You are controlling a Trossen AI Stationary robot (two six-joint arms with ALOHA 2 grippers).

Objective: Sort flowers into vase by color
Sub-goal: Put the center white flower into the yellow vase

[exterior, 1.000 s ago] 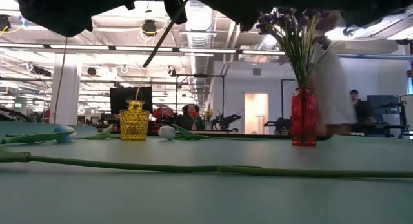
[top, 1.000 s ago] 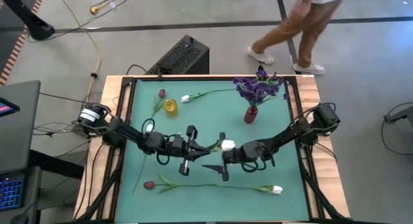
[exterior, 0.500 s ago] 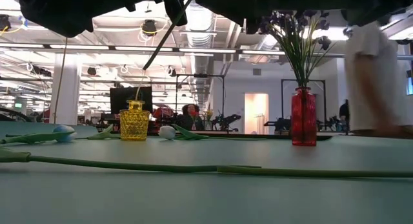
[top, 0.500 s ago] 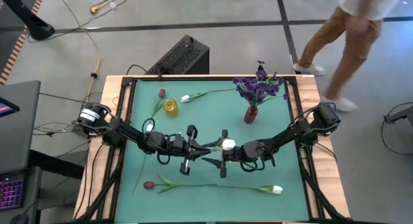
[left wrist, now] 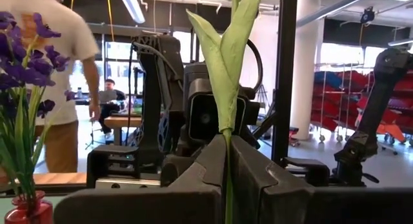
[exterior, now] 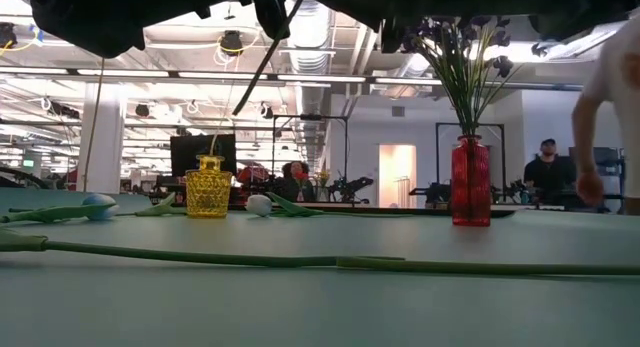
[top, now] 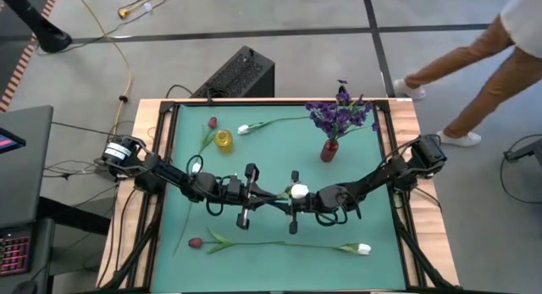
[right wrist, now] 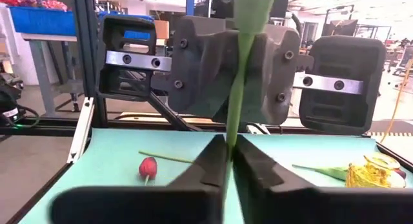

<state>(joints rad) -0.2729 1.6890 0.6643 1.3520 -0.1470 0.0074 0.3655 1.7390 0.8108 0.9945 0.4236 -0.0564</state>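
- Left gripper point(top: 257, 195): fingers pressed on the stem of a white tulip point(top: 298, 191), held above mid-table.
- Right gripper point(top: 294, 203): fingers also pinched on the same stem, just right of the left gripper, facing it.
- The stem's long axis runs up and down between them; the bloom points up, nearer the right arm.
- Yellow vase point(top: 223, 141) stands far-left; red vase point(top: 329, 150) with the purple spray point(top: 341, 116) far-right.
- Judgement: a handover, so one gripper must let go.
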